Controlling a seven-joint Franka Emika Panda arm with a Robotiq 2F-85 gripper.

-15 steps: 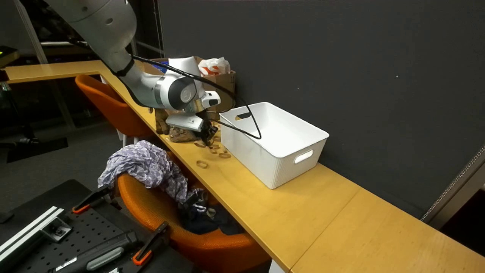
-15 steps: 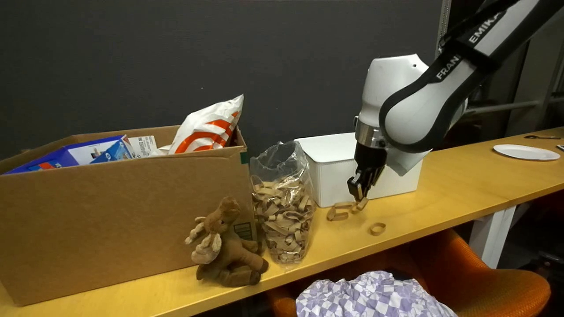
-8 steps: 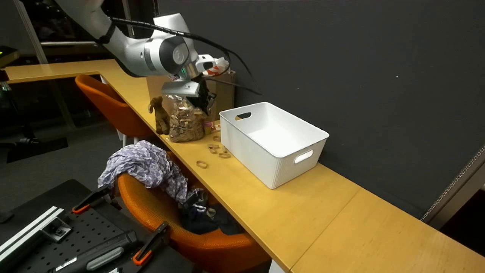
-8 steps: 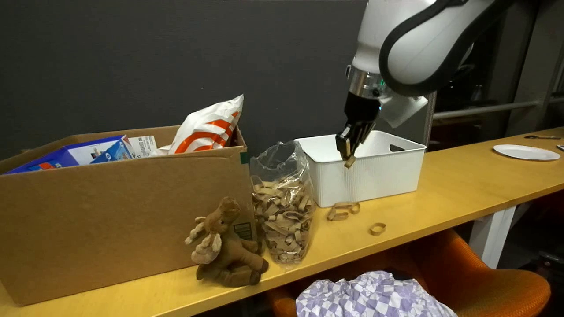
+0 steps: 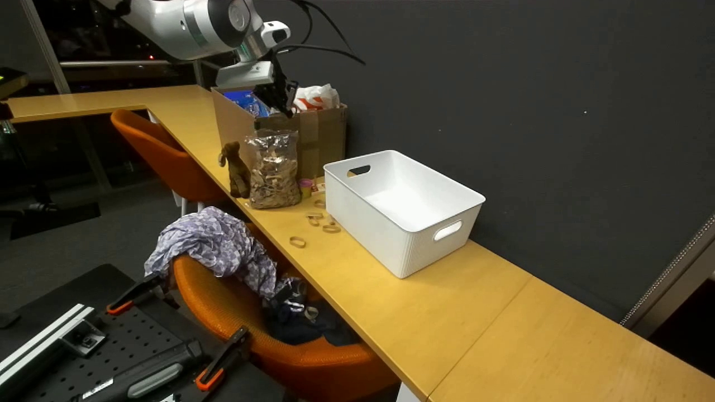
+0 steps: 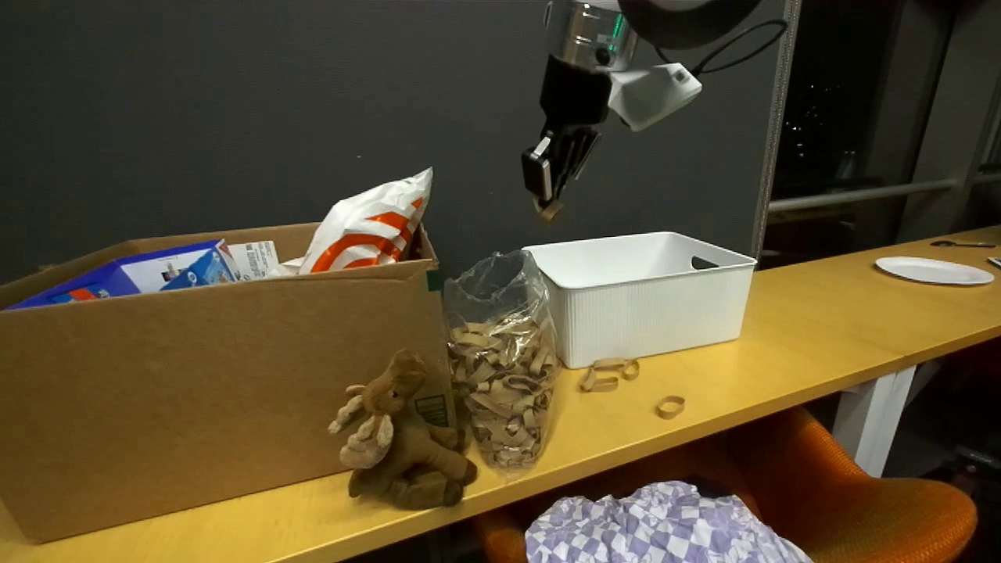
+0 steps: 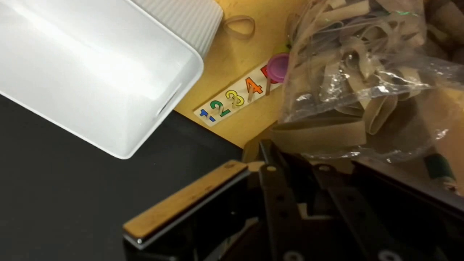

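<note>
Fingers (image 6: 537, 173) hold a tan band (image 6: 550, 210) pinched at their tips, which stand close together.
Both hang in the air, well above the counter (image 6: 829, 313); lower down stand a clear bag (image 6: 500, 283) filled with similar bands (image 6: 502, 399) and, near it, a white bin (image 6: 649, 320), with several loose bands (image 6: 604, 385) lying close by.

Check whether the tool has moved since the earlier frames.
Yes. In an exterior view, against the white storage bin, the tool has risen from low beside it to higher than its rim, and shifted toward the cardboard box.
</note>
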